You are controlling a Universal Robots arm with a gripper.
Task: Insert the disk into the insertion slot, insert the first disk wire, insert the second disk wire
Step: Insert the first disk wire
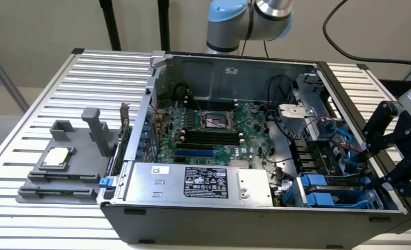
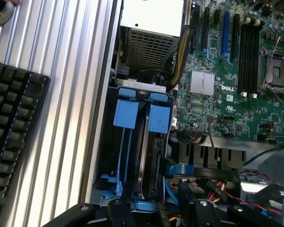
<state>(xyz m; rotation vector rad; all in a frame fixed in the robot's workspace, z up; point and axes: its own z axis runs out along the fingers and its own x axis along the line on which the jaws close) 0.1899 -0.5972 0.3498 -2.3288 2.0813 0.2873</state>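
Two blue tabs cap the insertion slot near the spread, empty gripper; red wires crowd close, keyboard well apart

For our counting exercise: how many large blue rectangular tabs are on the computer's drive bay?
2. They sit side by side on the drive bay: the first tab nearer the ribbed table, the second tab nearer the motherboard. Others may be hidden.

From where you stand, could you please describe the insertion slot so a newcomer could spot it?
Find the open computer case, then its near corner at the exterior view's right, next to the silver power-supply box. The insertion slot is the dark bay there, the one with bright blue plastic tabs.
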